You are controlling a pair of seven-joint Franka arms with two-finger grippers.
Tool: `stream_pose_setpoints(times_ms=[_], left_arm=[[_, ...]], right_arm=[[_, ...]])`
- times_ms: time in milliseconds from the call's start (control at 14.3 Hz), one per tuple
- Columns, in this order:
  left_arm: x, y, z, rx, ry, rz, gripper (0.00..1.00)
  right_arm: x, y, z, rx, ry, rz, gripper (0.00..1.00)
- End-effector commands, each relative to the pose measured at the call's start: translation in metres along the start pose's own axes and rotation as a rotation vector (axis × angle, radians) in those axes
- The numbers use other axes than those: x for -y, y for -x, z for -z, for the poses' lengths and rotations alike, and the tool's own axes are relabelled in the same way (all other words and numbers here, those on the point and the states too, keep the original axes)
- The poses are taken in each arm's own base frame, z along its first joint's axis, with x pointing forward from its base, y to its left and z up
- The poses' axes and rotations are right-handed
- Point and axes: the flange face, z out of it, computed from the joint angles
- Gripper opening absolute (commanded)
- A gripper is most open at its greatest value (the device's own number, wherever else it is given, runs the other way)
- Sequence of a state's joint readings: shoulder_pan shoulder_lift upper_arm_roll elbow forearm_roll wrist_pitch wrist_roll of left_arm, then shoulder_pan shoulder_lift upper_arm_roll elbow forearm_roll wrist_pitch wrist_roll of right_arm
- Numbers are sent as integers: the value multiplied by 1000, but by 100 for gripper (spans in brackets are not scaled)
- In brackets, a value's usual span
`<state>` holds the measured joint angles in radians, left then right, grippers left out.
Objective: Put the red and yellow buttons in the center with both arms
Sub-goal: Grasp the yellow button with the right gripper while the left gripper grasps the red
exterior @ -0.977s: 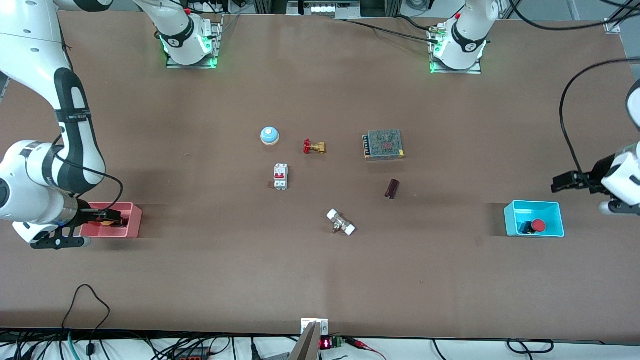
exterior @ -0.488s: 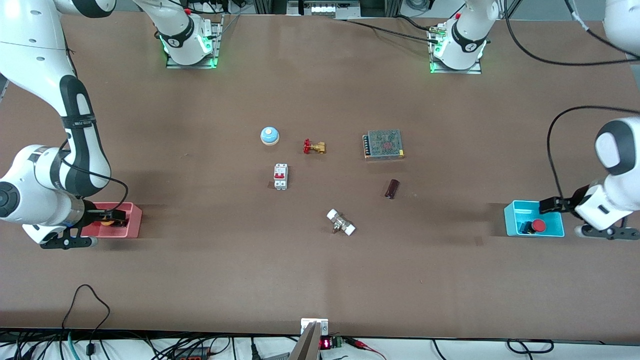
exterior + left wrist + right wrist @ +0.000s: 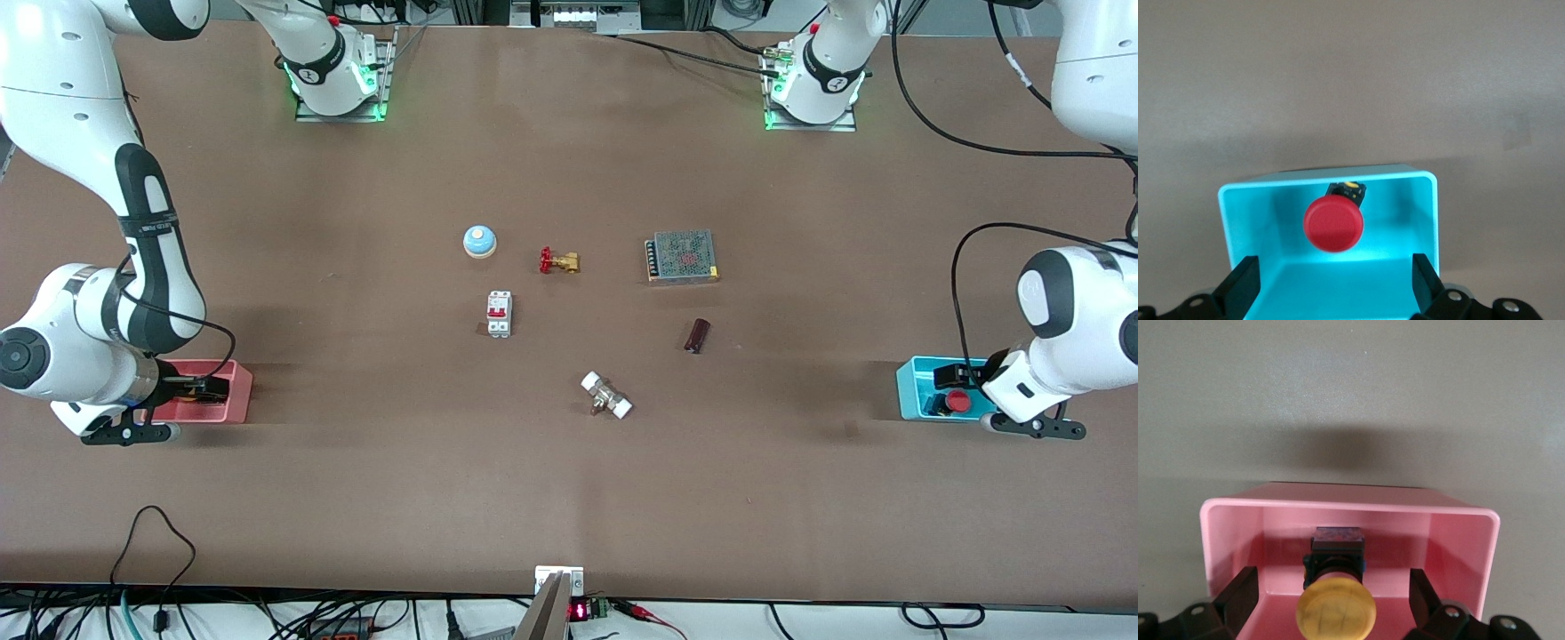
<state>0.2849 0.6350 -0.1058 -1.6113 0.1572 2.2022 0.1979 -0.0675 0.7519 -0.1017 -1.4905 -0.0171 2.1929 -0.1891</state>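
The red button (image 3: 1333, 223) stands in the cyan tray (image 3: 1325, 180) at the left arm's end of the table; it also shows in the front view (image 3: 957, 402). My left gripper (image 3: 1335, 280) is open just over this tray (image 3: 907, 391), its fingers (image 3: 1245, 277) either side of the button, apart from it. The yellow button (image 3: 1335, 611) lies in the pink tray (image 3: 1338, 497) at the right arm's end. My right gripper (image 3: 1333, 587) is open in this tray (image 3: 238, 391), its fingers (image 3: 1245, 587) flanking the yellow cap without touching it. In the front view the right gripper (image 3: 206, 387) hides the yellow button.
In the middle of the brown tabletop lie a blue bell (image 3: 479, 240), a red-handled brass valve (image 3: 558, 260), a white circuit breaker (image 3: 499, 314), a metal power supply (image 3: 682, 256), a dark cylinder (image 3: 697, 335) and a white-ended fitting (image 3: 606, 395).
My left arm has swung in from the table's end and brought its gripper down over the cyan tray. My right gripper has shifted slightly at the pink tray.
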Motion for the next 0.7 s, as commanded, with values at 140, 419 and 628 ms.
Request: stream_pose_setpoints(times_ms=[140, 419, 628], left_arm=[[2, -7, -15, -3, -10, -15, 98], [5, -10, -17, -26, -17, 0, 82], [5, -14, -12, -39, -22, 7, 66]], right_arm=[[-7, -5, -1, -14, -5, 7, 87], [-11, -3, -2, -10, -8, 8, 54], [-11, -3, 1, -8, -8, 33, 38]])
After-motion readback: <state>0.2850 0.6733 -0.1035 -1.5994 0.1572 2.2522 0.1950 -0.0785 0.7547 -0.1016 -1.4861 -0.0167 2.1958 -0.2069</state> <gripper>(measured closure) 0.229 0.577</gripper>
